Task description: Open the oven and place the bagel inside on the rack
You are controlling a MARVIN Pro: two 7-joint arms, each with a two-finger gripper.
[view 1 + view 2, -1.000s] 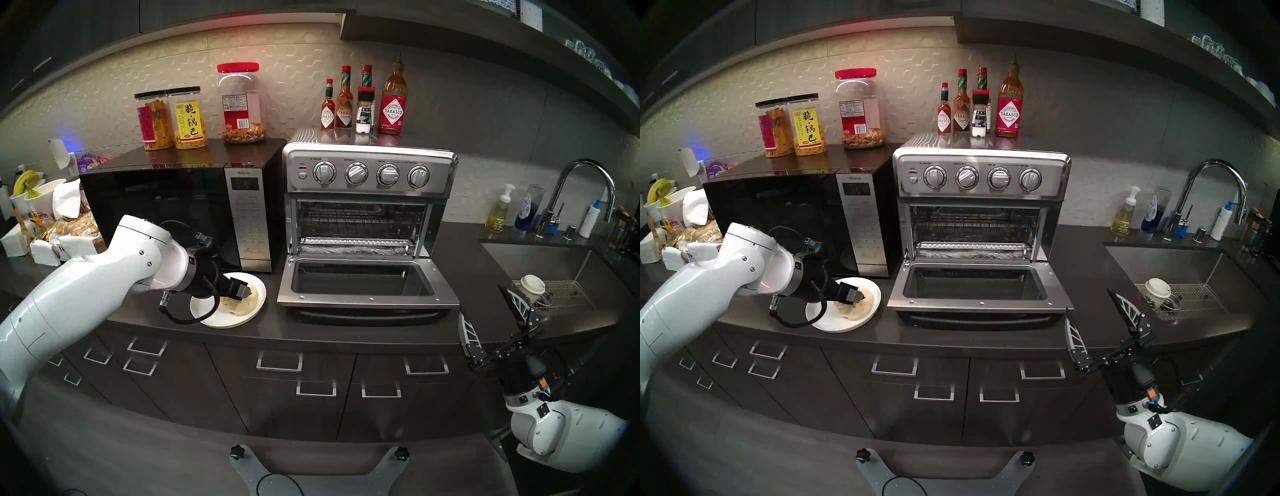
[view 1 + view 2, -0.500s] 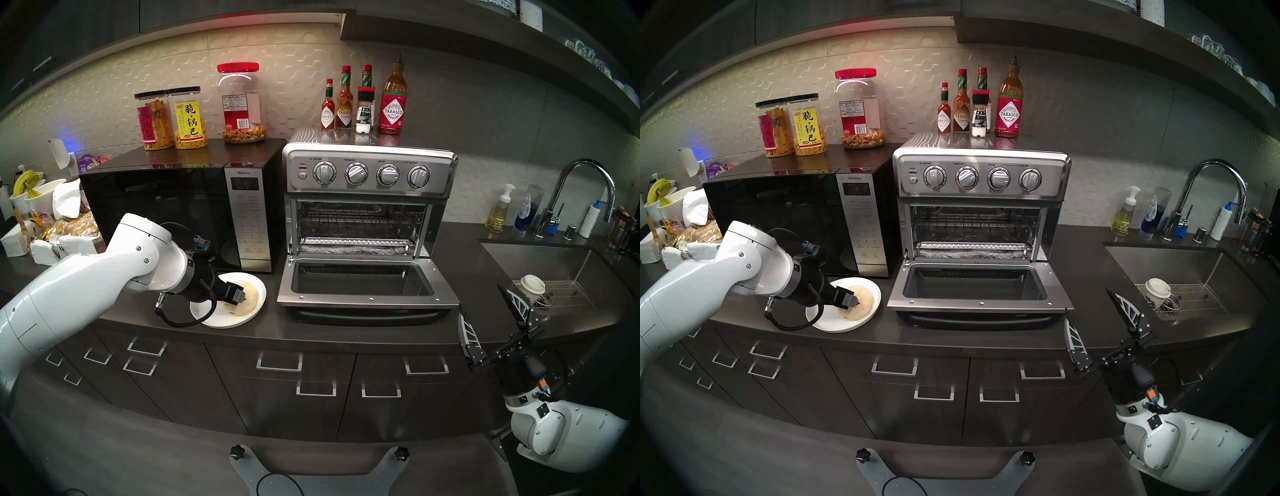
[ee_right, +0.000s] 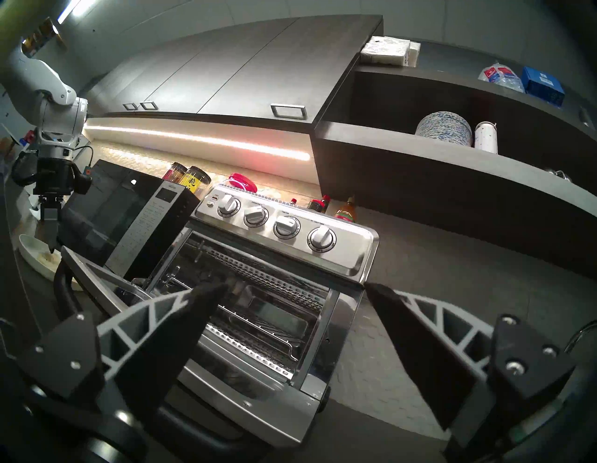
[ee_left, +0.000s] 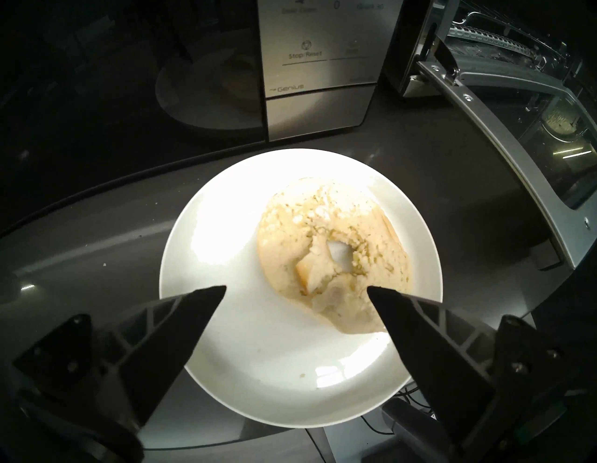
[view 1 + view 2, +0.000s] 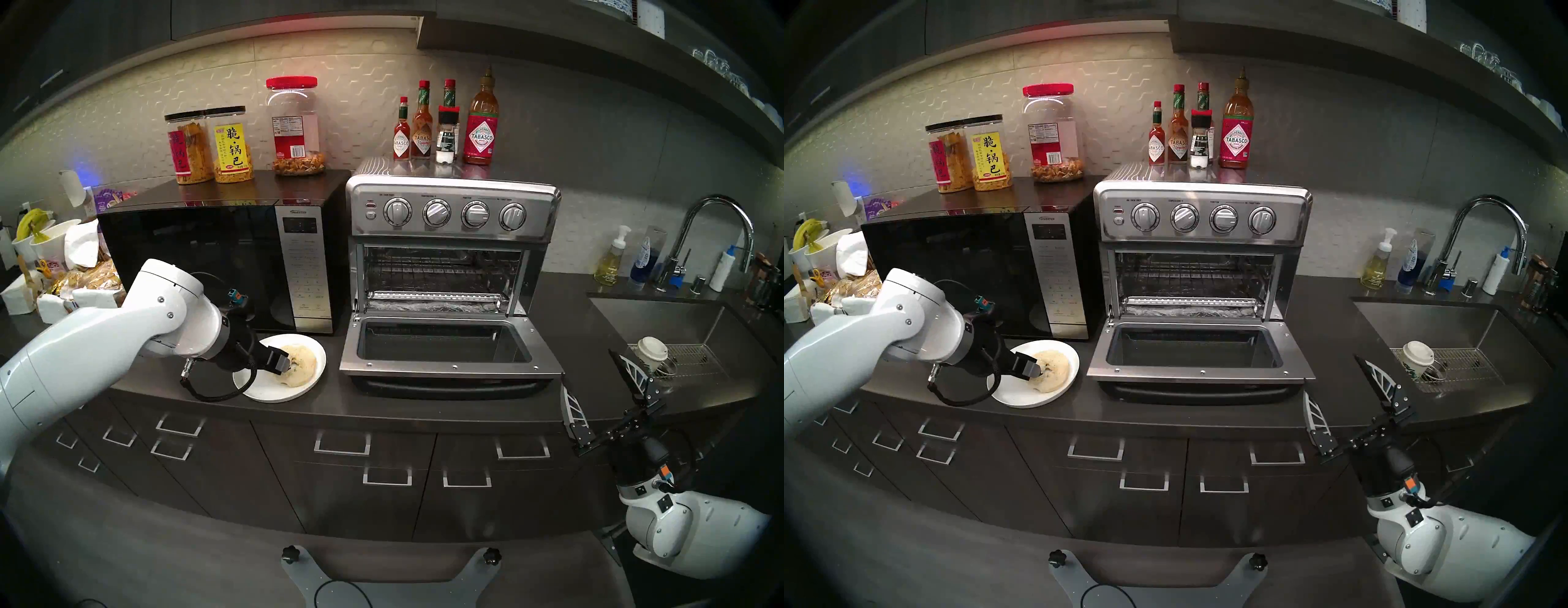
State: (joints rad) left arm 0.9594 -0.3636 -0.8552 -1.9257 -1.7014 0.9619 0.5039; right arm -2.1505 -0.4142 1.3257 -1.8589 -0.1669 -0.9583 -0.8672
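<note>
Here the left gripper [image 4: 296,292], jaws spread and empty, hung over the bagel [image 4: 334,255] lying flat on the plate [image 4: 226,355]; the ring lay ahead, offset toward one fingertip. The right gripper [image 5: 594,378], likewise spread, stood well apart beside the open oven [image 5: 449,271].

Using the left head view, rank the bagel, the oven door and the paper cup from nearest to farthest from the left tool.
1. Bagel, on the plate under the left tool.
2. Oven door, lying open, to the tool's right.
3. Paper cup, in the sink at far right.
</note>
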